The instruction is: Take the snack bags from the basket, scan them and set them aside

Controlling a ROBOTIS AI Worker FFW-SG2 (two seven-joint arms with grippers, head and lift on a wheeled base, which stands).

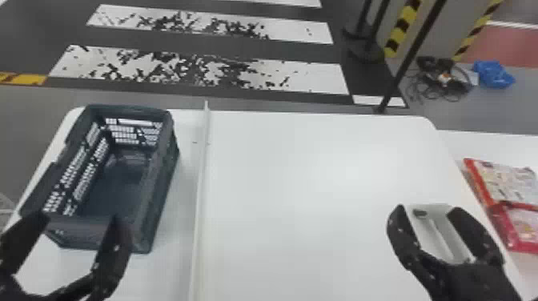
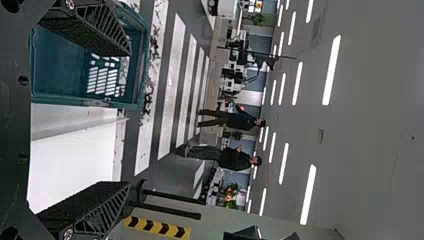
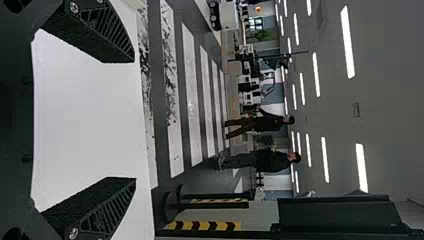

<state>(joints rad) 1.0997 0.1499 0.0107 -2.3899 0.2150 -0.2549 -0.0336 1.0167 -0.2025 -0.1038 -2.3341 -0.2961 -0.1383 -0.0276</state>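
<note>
L gripper (image 1: 79,219) has its fingers apart w/ nothing clamped; R gripper (image 1: 428,209) likewise, fingers apart. White item (image 1: 437,237) shows btwn the R fingertips in head view, not gripped, poss. the scanner. Basket (image 1: 160,200) stands just past the L fingers, its near end partly behind them. Snack bags (image 1: 508,184) lie to the right of the R fingers, out of the basket. Step: prob. last set-aside done. Next: arms need only wait, or L checks basket for a leftover bag
</note>
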